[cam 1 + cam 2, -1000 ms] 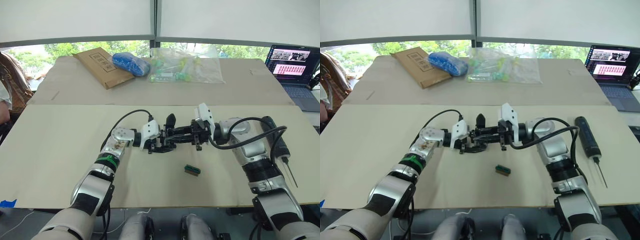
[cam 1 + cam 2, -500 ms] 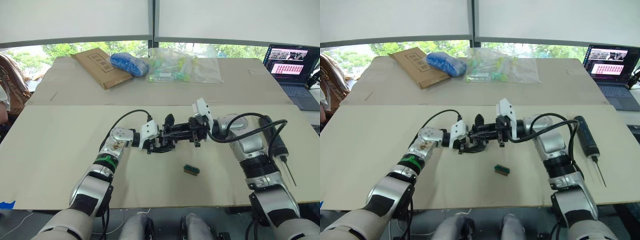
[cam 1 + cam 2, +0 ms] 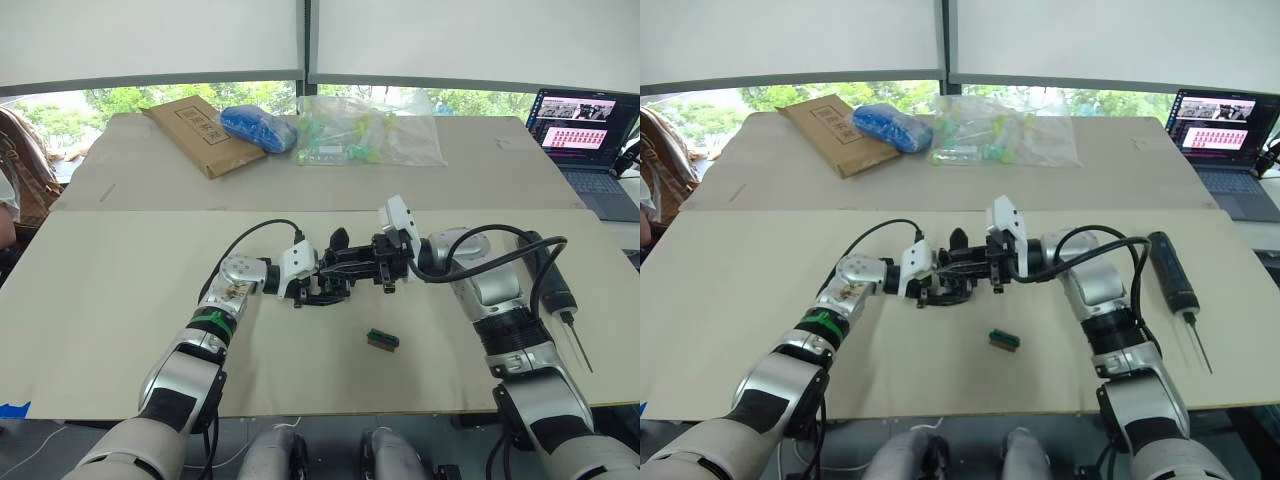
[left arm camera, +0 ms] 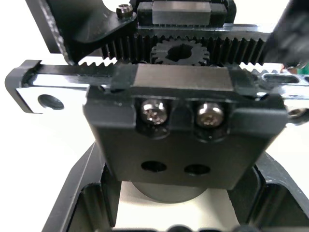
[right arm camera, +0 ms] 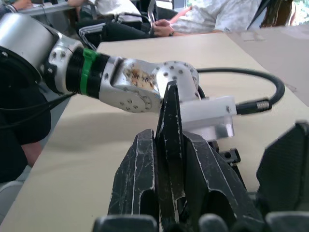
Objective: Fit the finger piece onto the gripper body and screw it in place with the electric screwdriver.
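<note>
Fingers first, entered view by view. Left eye view: my left gripper [image 3: 312, 280] is closed around the round base end of the gripper body [image 3: 335, 272], which sits at mid-table between my two arms with its one upright pointed finger rising behind; my right gripper [image 3: 375, 265] meets that assembly from the opposite side, its jaws drawn narrow on something small and black that I cannot resolve here. Right eye view: the electric screwdriver [image 3: 1170, 273] lies flat on the table [image 3: 740, 300] well apart to my right, bit towards me, unheld; a small green block [image 3: 1005, 340] lies loose nearer me than the assembly. Left wrist view: the gripper body's rack teeth, pinion gear [image 4: 175, 51] and a carriage block with two seated screws [image 4: 179, 112] above two empty holes [image 4: 175, 168] sit right against the camera; my own jaws are hard to separate from the black parts, though they appear to bracket the base. Right wrist view: my right fingers [image 5: 136, 181] are nearly closed, pinching the finger piece [image 5: 170, 140], a thin upright black wedge, with my left wrist beyond it. Progress, as I judge it: both parts are in hand and brought together, but I cannot confirm the piece is seated; fitting looks unfinished, and the whole screwing stage is not yet begun.
</note>
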{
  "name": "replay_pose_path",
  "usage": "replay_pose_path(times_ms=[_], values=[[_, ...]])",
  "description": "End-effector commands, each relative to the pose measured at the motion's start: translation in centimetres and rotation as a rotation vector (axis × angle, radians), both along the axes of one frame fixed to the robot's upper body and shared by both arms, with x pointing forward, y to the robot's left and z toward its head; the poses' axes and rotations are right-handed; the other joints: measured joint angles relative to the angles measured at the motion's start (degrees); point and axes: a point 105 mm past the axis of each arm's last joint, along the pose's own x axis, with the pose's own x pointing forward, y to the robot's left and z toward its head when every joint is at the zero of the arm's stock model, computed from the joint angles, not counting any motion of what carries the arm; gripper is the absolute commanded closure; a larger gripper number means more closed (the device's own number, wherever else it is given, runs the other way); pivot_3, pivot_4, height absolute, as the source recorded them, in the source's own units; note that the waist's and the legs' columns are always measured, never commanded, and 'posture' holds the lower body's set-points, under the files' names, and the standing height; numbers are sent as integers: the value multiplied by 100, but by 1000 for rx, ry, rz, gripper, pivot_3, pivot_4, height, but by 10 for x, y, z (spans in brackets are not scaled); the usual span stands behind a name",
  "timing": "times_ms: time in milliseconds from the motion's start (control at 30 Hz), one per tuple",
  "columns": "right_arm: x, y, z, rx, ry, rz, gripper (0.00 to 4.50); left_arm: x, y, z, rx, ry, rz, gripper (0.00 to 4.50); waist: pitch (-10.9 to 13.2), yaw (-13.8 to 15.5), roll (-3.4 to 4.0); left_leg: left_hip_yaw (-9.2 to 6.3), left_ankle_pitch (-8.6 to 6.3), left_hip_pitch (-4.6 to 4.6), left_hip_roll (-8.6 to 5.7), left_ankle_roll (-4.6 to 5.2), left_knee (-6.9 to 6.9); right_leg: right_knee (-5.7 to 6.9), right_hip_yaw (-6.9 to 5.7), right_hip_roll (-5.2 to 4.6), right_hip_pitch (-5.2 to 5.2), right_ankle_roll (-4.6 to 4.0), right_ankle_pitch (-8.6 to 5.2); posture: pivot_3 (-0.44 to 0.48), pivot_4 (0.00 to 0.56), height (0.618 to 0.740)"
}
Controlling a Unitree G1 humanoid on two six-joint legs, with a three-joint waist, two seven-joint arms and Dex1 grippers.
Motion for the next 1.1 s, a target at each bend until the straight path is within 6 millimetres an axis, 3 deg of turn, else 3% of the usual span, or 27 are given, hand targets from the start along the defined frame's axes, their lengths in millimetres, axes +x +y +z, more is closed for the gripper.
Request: replay_pose_path(times_ms=[33, 400, 900, 1100], values=[[0, -1, -6, -34, -13, 4, 4179, 0, -2, 4, 16, -27, -22, 2162, -1, -1, 1, 0, 0, 0, 0, 0, 0, 0, 0, 0, 0, 0, 0, 0, 150, 732], [11, -18, -38, -126, 130, -52, 4179, 0, -1, 5, 15, -29, -20, 2162, -8, -1, 4, 0, 0, 10, 0, 0, 0, -1, 1, 0, 9, 0, 0, 0, 150, 732], [9, -22, -51, -78, 138, -123, 4179, 1, -1, 6, 10, -32, -10, 2162, -18, 2, 5, -1, 0, 21, 1, 0, 0, -3, 3, -2, 17, 0, 0, 0, 150, 732], [2, -24, -61, -156, 170, -54, 4179, 2, 0, 7, 8, -35, -4, 2162, -18, 2, 5, 0, -1, 32, 1, -1, -1, -6, 6, -2, 22, -1, 0, 0, 150, 732]])
